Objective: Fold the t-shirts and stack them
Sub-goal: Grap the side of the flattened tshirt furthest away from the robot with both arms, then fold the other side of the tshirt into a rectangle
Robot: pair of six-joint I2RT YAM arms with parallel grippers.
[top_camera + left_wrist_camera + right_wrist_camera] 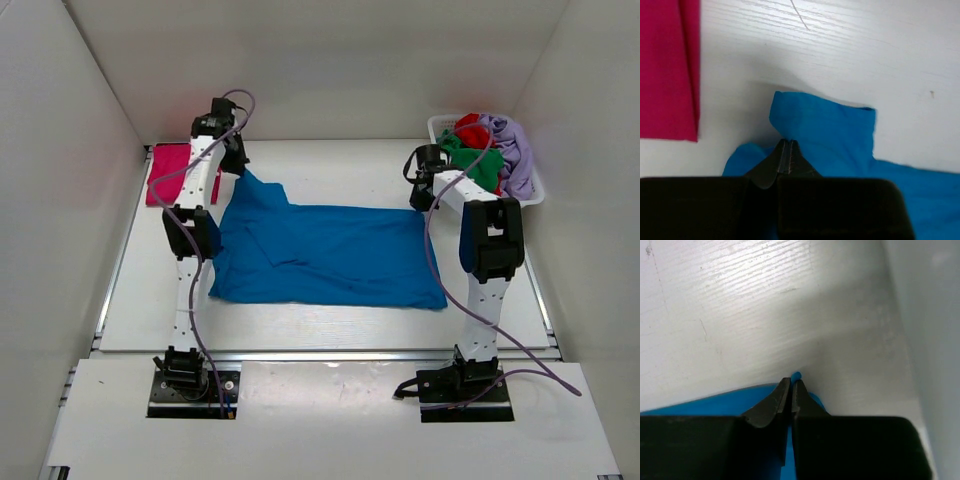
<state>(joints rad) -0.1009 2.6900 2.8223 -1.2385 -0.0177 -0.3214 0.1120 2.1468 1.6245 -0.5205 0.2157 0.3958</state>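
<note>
The bright blue t-shirt (325,255) lies spread across the middle of the table. My left gripper (236,160) is shut on its far left corner, near a sleeve; the left wrist view shows the closed gripper (787,141) pinching blue fabric (830,132). My right gripper (422,195) is shut on the shirt's far right corner; in the right wrist view the gripper (792,381) clamps blue cloth (715,402). A folded magenta-pink t-shirt (172,172) lies at the far left, also in the left wrist view (667,70). Green (470,160), red (468,128) and lavender (512,150) shirts sit in the basket.
The white lattice basket (534,192) stands at the far right corner beside the right wall. White walls enclose the table on the left, back and right. Purple cables run along both arms.
</note>
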